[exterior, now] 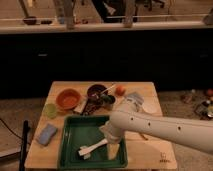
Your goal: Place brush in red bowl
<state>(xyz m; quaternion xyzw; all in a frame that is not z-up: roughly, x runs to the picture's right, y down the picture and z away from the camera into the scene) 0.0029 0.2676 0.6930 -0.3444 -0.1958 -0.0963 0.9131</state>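
Note:
The cream-white brush point(93, 147) lies flat in the green tray point(68, 148), its blocky head toward the tray's front left and its handle pointing back right. The orange-red bowl point(68, 98) stands on the table behind the tray's left corner and holds nothing I can see. My gripper point(112, 144) hangs from the white arm that reaches in from the right. It is above the tray, near the handle end of the brush. I cannot tell whether it touches the brush.
A dark maroon bowl point(95, 92) with a thin pale utensil point(108, 89) stands behind the tray. A light-green cup point(50, 110) and a blue sponge point(46, 134) are at the left. An orange fruit point(120, 90) and a white dish point(148, 106) are at the right.

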